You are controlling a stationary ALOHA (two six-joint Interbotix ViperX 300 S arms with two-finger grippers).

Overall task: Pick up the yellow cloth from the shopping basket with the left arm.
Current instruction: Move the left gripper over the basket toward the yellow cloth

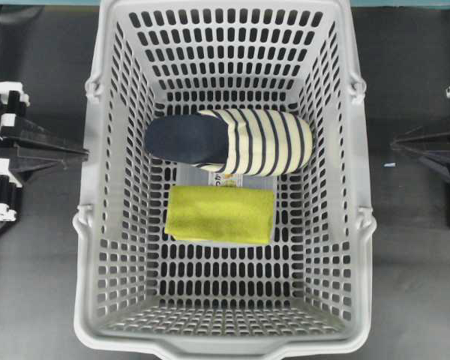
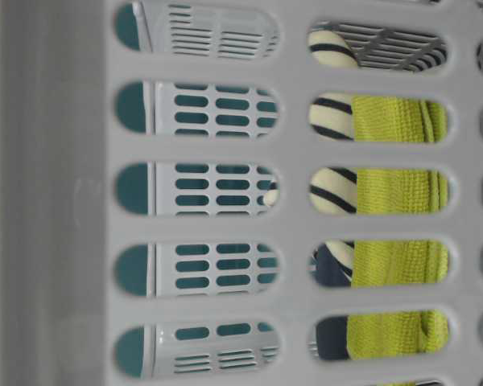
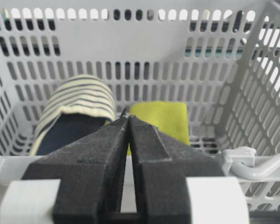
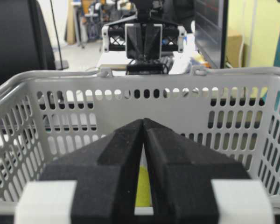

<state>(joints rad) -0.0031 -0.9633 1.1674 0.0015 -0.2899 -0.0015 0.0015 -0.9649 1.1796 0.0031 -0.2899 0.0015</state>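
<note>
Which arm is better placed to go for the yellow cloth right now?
Neither clearly. The left tool and right tool both sit shut outside the shopping basket, similarly far from the yellow cloth. Left has no visible disadvantage.

Black wedge-shaped left claw, right claw, white bands
</note>
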